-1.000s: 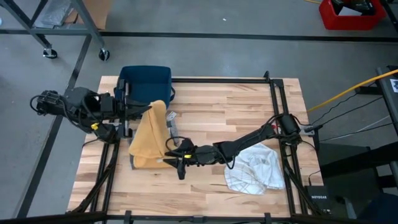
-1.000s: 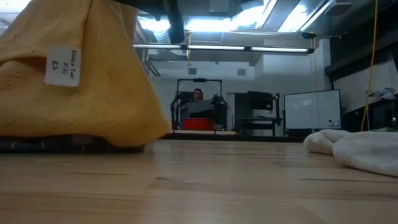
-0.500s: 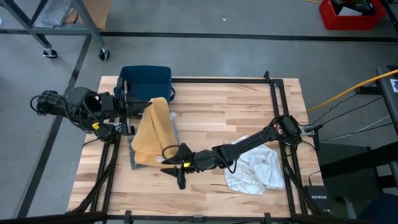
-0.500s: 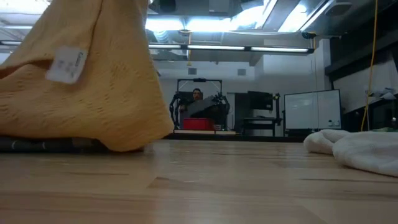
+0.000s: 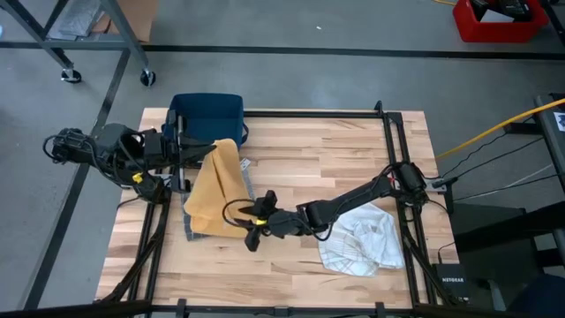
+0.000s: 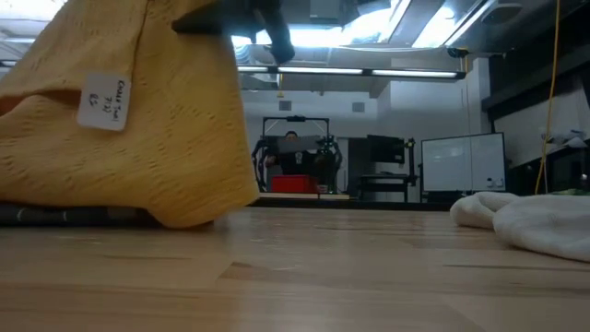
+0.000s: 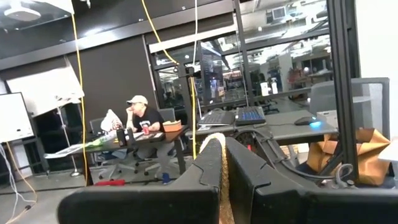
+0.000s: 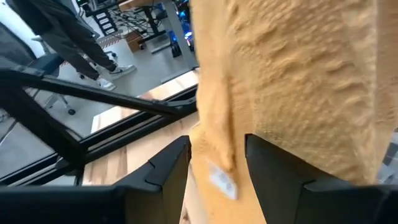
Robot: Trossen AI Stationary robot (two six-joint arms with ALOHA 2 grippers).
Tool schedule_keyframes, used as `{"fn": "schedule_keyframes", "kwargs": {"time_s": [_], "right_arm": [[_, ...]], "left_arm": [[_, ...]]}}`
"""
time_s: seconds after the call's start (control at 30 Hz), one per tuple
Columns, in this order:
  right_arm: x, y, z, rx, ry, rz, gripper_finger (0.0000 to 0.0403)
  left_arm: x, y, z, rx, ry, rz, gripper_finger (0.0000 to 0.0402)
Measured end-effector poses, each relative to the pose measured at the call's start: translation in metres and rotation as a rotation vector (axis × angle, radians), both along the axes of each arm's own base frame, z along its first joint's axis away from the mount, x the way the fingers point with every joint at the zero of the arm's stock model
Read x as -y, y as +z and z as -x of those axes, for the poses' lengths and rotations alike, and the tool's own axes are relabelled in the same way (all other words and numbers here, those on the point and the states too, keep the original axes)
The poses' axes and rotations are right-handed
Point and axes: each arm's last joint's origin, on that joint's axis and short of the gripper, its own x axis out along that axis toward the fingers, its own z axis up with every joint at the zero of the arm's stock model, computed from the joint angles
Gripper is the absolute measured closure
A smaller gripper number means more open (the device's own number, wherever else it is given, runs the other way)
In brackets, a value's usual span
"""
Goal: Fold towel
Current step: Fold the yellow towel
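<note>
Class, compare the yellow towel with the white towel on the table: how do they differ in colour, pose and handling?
The yellow knitted towel is mustard-coloured; the white towel is pale. The yellow towel is lifted at one edge by the shut left gripper and drapes down onto the wooden table; the white towel lies crumpled flat, touched by no gripper. The right gripper, fingers apart, is at the yellow towel's right side. Both are soft cloths on the same table.

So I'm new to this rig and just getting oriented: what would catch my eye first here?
The mustard-yellow knitted towel, held up at the table's left side by the shut left gripper, draped onto darker cloth. The open right gripper reaches to its right side, well above the table. A crumpled white cloth lies at the right.
</note>
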Motion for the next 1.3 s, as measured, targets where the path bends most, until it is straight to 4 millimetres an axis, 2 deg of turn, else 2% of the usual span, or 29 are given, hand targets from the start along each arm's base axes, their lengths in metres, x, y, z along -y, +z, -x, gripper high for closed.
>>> {"fn": "schedule_keyframes", "kwargs": {"time_s": [0.3, 0.43, 0.63, 0.87, 1.3], "right_arm": [[0.014, 0.0, -0.005, 0.002, -0.002, -0.012, 0.0237], [0.012, 0.001, -0.007, 0.036, 0.037, -0.034, 0.0237], [0.005, -0.018, -0.017, 0.084, 0.119, -0.079, 0.0237], [0.006, -0.042, -0.022, 0.053, 0.044, -0.073, 0.0237], [0.008, -0.047, -0.022, 0.028, -0.013, -0.037, 0.0237]], "left_arm": [[0.0, 0.0, 0.0, 0.003, 0.0, 0.001, 0.0401], [0.0, 0.001, 0.0, 0.005, 0.001, -0.005, 0.0401], [0.0, 0.002, 0.001, 0.023, 0.006, -0.016, 0.0401], [0.0, 0.002, 0.001, 0.02, 0.005, -0.013, 0.0401], [0.0, 0.002, 0.001, 0.018, 0.004, -0.011, 0.0401]]}}
